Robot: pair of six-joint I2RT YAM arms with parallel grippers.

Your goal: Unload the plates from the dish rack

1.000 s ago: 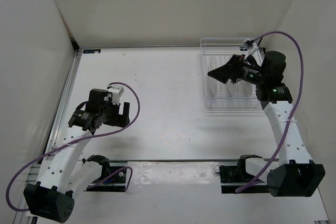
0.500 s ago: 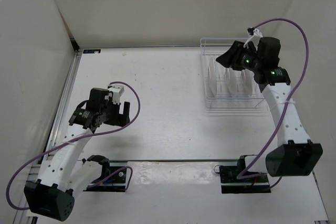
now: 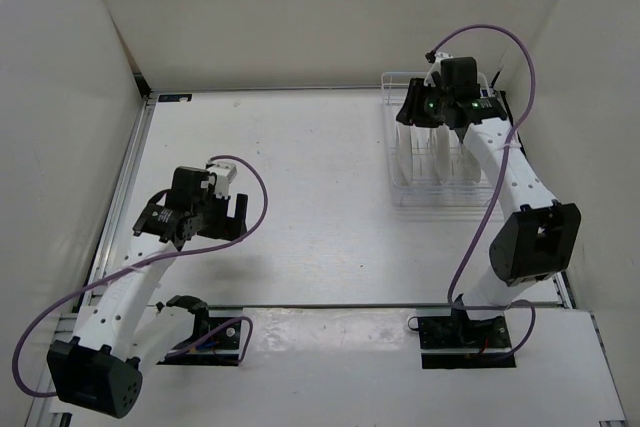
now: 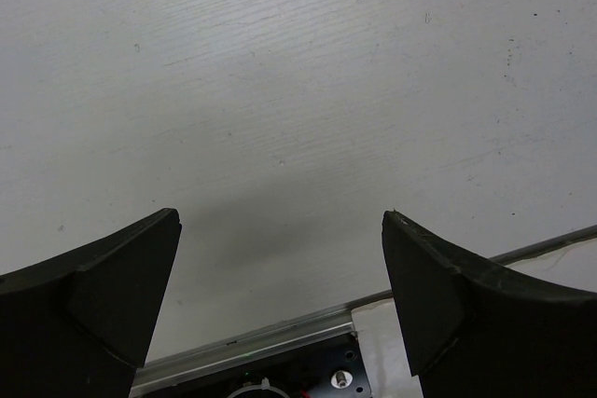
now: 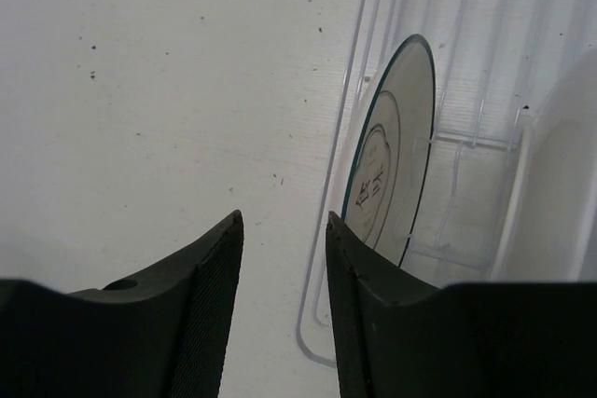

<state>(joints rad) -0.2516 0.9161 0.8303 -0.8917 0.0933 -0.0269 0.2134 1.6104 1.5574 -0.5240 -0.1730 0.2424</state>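
- The step in hand is judged to be the approach of the right tool point(image 5: 280, 221) to the green-rimmed plate point(image 5: 387, 151). This plate stands on edge and slightly tilted inside the dish rack point(image 5: 334, 151), at the rack's left side in the right wrist view.
- The right tool is seen with only a narrow gap between its fingers, and nothing is held. The gap lies over the bare desk point(image 3: 320, 177) and the rack's side wire, just left of the plate, not over the plate's rim.
- A good grasp is likely to be had if the gap is carried toward the right of the frame. One finger should then be lowered on each face of the rim, in line with the plate's plane.
- The plate is best drawn straight up along the dividers before it is swung aside, so that the wires are not snagged.
- The left tool point(image 4: 280, 221) is held wide apart over the desk at the lower left of the top view, and it is empty.
- A second, plain plate point(image 5: 560, 156) is cut off by the right edge of the right wrist view.
- The green-rimmed plate's lower edge is hidden behind a finger, so its seating between dividers cannot be told.
- In the top view the right arm's wrist covers part of the rack. The plates show only as pale slabs, and their number cannot be told.
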